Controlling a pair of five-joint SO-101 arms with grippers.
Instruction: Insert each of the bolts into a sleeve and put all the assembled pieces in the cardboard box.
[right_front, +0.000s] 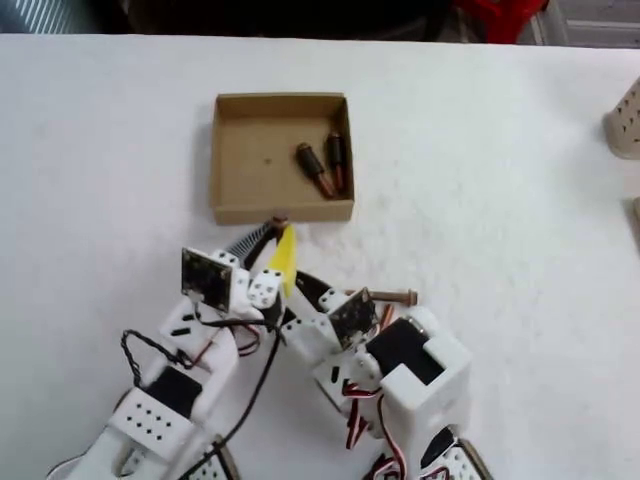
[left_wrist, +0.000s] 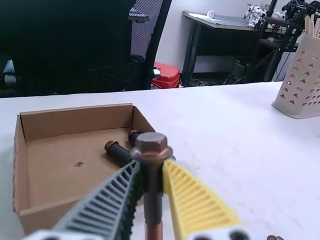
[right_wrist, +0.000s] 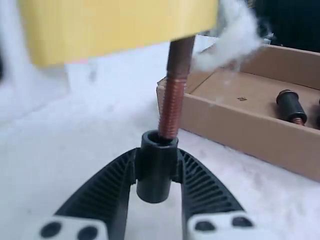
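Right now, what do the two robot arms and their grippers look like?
Both arms are white plastic shells with black motor blocks. The left arm carries a looping black cable; the right arm has red wires. The left gripper has one grey and one yellow ribbed finger; the right gripper has two black ribbed fingers.

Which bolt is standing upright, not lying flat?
The bolt in the left gripper; its tip meets the sleeve. The spare bolt and the boxed pieces lie flat.
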